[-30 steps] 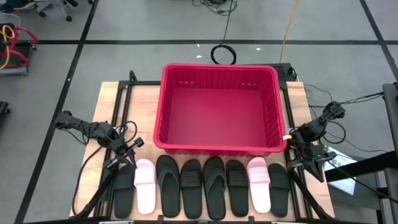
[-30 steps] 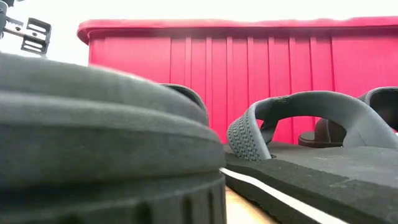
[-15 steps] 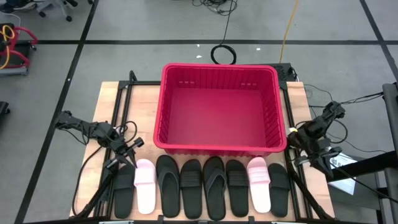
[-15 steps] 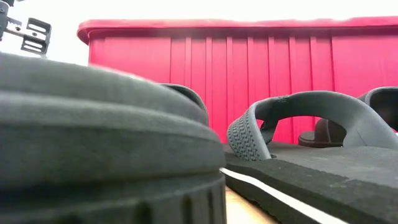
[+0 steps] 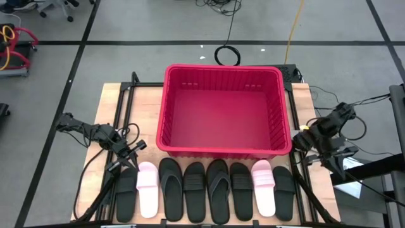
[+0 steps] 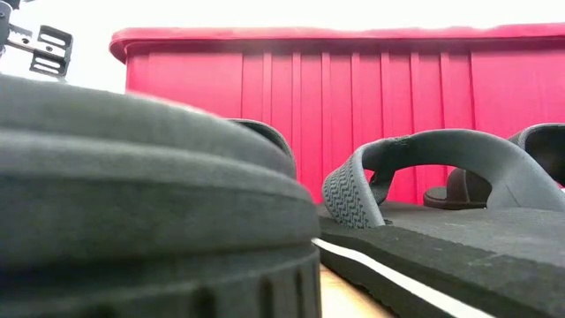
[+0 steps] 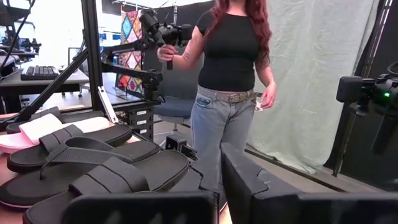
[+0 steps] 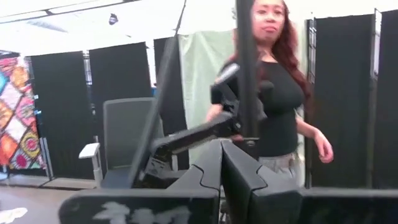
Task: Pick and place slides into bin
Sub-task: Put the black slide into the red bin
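No lettering, brand marks, labels or numbers can be read anywhere in these views: none on the red bin (image 5: 223,76), on the slides (image 5: 218,183) lined along the counter (image 5: 142,104), or on the person's black top (image 7: 231,50).

A robotics lab or studio space is indicated: a wooden work table (image 5: 145,101) is set on a grey floor marked off with black tape lines (image 5: 190,43), and cables (image 5: 226,56) are trailed across it. Black partition panels (image 8: 62,112), a pale hanging curtain (image 7: 311,74), an office chair (image 8: 124,140) and a desk with a keyboard (image 7: 38,73) are seen around the table. A person (image 7: 231,81) is seen standing beside camera gear on an articulated mount (image 7: 155,34), and a light stand (image 7: 360,99) is placed nearby.
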